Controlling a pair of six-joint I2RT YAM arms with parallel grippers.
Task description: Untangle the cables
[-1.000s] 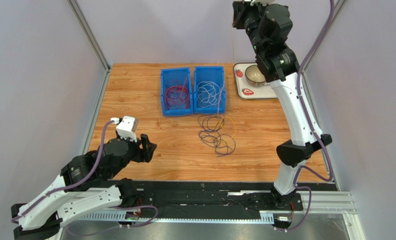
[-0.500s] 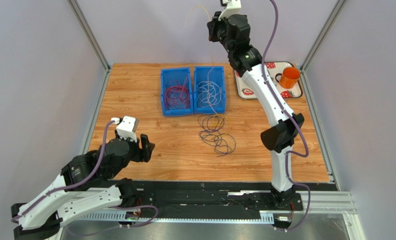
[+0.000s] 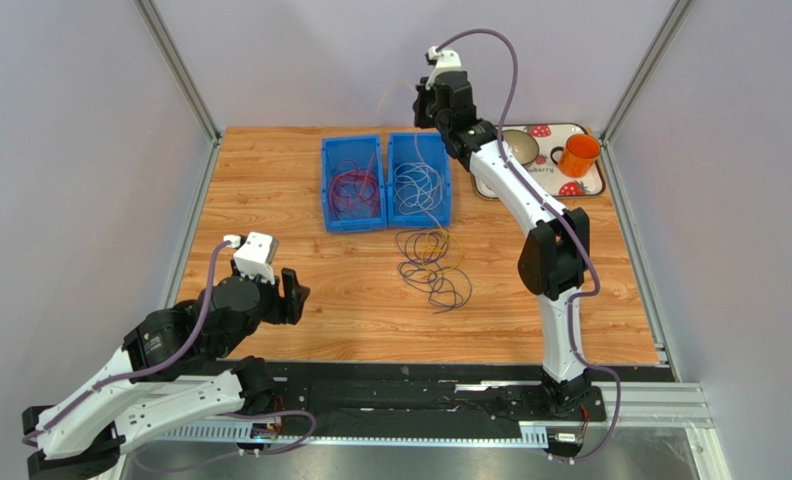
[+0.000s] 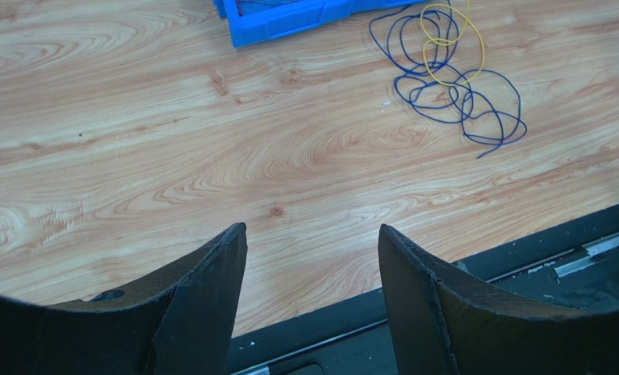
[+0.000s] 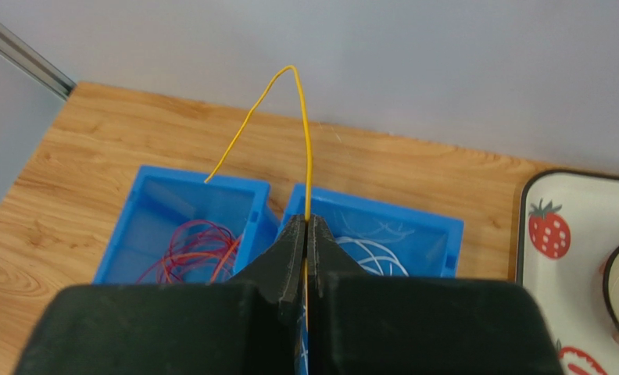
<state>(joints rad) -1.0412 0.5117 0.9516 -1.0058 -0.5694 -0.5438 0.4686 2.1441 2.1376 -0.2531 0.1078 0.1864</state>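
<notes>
- Wooden table (image 3: 270, 200), pale panels on three sides.
- Right arm (image 3: 550, 260), reaching up and over the far edge of the table. Right gripper (image 5: 305, 223) pressed together on the yellow cable (image 5: 308, 148), raised above the bins.
- Left arm (image 3: 140, 395), folded low at the near left. Left gripper (image 4: 313, 234) spread apart, holding nothing, over bare wood.
- Left bin (image 3: 353, 141), blue, far middle, with the dark red cable (image 3: 355, 190) coiled inside.
- Right bin (image 3: 417, 138), blue, touching the left one, with the white cable (image 3: 417, 185) coiled inside.
- Tray (image 3: 490, 185), strawberry print, far right corner, bearing a bowl (image 3: 518, 147) and an orange mug (image 3: 576, 155).
- Dark purple cable (image 3: 432, 272), loose loops on the table just in front of the right bin, with yellow loops tangled among them.
- Yellow free end, arching up past the fingertips and drooping toward the left bin.
</notes>
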